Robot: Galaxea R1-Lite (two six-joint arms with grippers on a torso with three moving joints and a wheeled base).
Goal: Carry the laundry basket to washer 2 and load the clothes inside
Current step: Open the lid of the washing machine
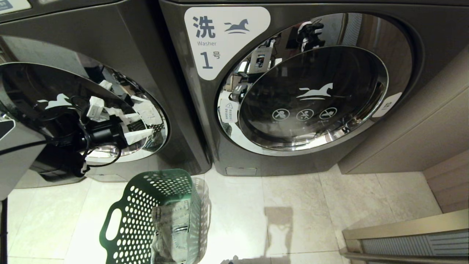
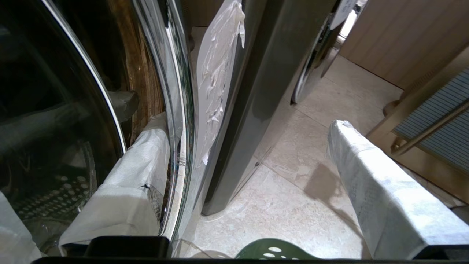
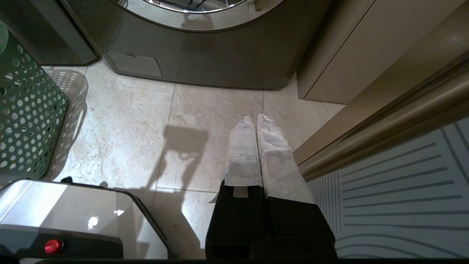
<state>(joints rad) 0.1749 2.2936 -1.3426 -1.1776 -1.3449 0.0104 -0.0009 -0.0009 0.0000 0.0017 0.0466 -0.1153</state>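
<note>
The left gripper (image 1: 141, 126), fingers spread wide and empty, is at the left washer's door (image 1: 84, 110). The right gripper (image 3: 256, 126), pressed closed, holds nothing. The basket (image 1: 146, 216) with the denim (image 1: 172, 231) sits on the near floor.

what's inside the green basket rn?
The laundry basket stands on the floor with the clothes inside, pale denim, seams showing, lying against its right wall. The basket floor and whatever lies beneath the denim are covered or out of frame.

Pale stone floor tiles (image 1: 307, 205) meet beige panelled cabinetry (image 1: 414, 124) under bright overhead light.
</note>
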